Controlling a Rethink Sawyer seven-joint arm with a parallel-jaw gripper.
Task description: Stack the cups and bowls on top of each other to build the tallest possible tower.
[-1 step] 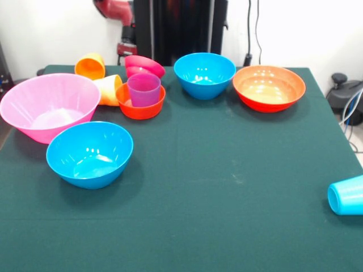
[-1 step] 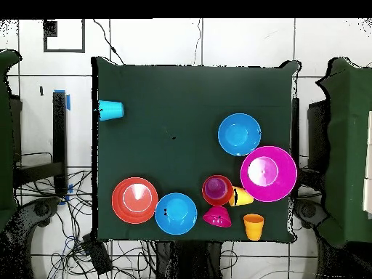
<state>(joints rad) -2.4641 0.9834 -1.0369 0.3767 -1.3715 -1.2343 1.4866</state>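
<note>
The purple cup (image 1: 144, 89) stands upright inside the small orange bowl (image 1: 140, 107), seen from above at bowl (image 2: 206, 195) and cup (image 2: 217, 187). Behind it the small magenta bowl (image 1: 144, 65) lies tipped over. An orange cup (image 1: 91, 66) and a yellow-orange cup (image 1: 109, 89) lie on their sides beside the large pink bowl (image 1: 48, 105). Two blue bowls stand upright, one near (image 1: 89, 153) and one far (image 1: 204, 73). The wide orange-red bowl (image 1: 269, 86) sits at the far right. A light blue cup (image 1: 346, 195) lies alone at the right edge. The gripper (image 1: 126, 50) hangs at the table's far edge, close behind the small magenta bowl.
The table (image 1: 227, 187) has a dark green cloth. Most objects crowd its far left part in the front view. Cables and black gear lie on the floor around the table (image 2: 189, 87).
</note>
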